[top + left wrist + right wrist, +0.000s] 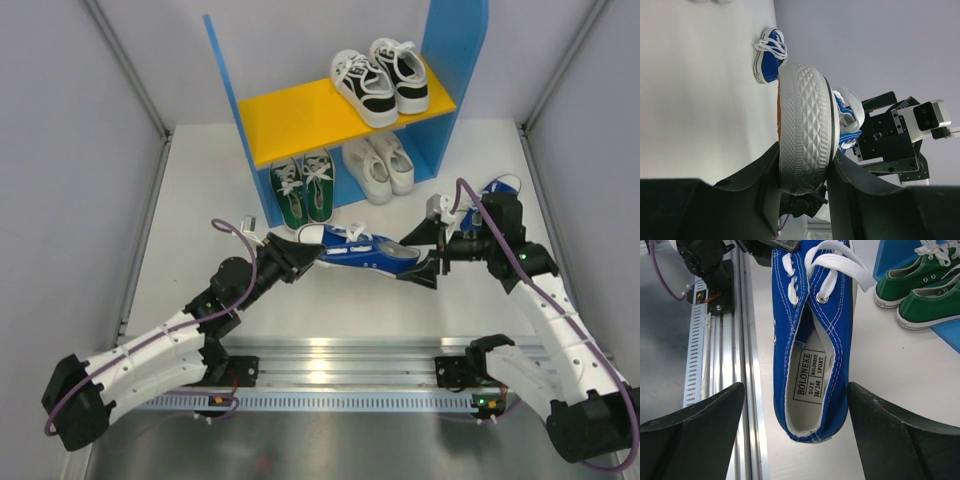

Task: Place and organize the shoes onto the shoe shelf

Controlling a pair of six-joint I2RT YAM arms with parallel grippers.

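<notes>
A blue sneaker (360, 250) with white laces hangs above the table between both arms. My left gripper (305, 252) is shut on its toe; the left wrist view shows the ribbed white sole (805, 115) pinched between the fingers (765, 190). My right gripper (425, 262) is open around the heel (812, 405), with a wide gap on one side. The second blue sneaker (500, 187) lies on the table behind the right arm. The shelf (300, 110) has blue sides and a yellow board. The green pair (303, 190) and the white pair (380, 165) stand under the board.
A black-and-white pair (380, 80) sits on the right half of the yellow board. A metal rail (330, 375) with the arm bases runs along the near edge. Grey walls close in the table on both sides.
</notes>
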